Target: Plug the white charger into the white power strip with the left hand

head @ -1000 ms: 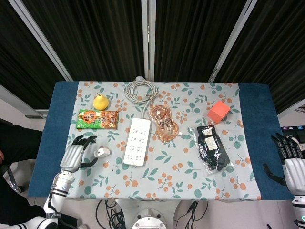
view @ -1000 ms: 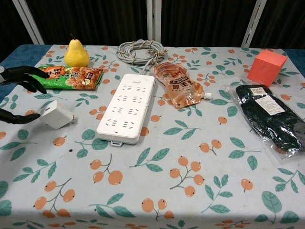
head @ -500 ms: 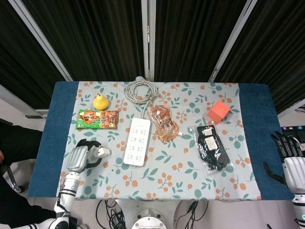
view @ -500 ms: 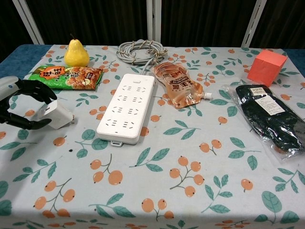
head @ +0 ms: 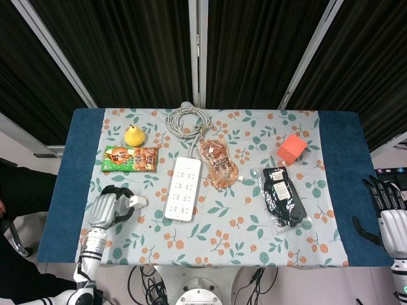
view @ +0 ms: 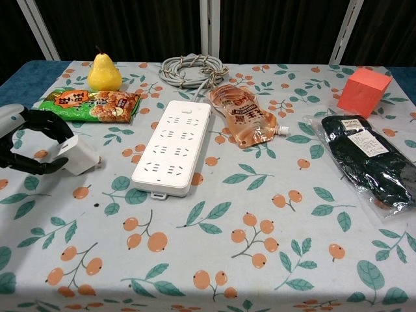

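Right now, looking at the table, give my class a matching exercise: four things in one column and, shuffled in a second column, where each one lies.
Things:
1. white charger
2. yellow pear
3. orange cube
4. coiled grey cable

Places:
A. far edge, behind the white power strip
B. far left, behind the snack packet
C. between the left hand fingers
D. far right, behind the bagged black gloves

Pairs: 1-C, 2-B, 3-D, 4-A
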Controlling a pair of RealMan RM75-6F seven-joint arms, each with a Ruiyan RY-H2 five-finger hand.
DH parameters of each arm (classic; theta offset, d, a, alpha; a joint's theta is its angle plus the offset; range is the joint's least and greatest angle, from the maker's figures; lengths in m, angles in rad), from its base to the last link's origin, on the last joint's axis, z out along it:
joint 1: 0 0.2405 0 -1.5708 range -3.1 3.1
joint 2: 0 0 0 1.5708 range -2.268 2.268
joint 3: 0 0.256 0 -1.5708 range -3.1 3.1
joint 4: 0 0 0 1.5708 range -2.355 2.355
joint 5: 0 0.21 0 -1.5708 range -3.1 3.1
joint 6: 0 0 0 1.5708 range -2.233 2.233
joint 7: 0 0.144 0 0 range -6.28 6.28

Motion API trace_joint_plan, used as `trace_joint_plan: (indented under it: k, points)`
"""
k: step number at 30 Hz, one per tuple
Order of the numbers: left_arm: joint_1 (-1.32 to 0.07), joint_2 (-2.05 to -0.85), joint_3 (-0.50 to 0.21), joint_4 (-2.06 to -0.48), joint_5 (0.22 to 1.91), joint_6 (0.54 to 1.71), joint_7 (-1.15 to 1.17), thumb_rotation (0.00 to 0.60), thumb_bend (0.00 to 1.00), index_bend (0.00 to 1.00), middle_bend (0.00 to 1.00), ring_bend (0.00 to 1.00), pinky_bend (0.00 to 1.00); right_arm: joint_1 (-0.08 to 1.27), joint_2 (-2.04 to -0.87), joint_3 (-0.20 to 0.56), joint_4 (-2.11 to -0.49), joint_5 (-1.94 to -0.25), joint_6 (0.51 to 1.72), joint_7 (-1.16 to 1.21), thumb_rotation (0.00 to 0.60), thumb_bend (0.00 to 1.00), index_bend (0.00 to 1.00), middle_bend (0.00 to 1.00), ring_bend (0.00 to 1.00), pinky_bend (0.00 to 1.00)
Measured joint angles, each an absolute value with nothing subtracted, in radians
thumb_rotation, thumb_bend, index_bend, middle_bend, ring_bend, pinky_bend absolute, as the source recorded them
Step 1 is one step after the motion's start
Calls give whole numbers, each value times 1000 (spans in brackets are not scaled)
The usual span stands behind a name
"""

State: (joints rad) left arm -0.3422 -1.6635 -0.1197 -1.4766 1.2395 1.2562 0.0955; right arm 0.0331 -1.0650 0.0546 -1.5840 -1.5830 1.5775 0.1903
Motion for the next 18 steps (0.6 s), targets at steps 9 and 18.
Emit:
trace_joint_plan:
  k: [9, 18]
  points:
    - [-347, -1674, -122, -1468, 1251, 1247, 95, 600, 310, 406, 428, 286, 191, 30, -1066, 54, -1583, -1580, 1579, 190, 600, 274, 0, 0, 0, 0]
    - [-350, -1682, -123, -1437, 1271, 1242, 65, 600, 417, 557, 623, 446, 425, 27, -1065, 53, -1585, -1578, 1582, 191, 600, 273, 0, 0, 0, 0]
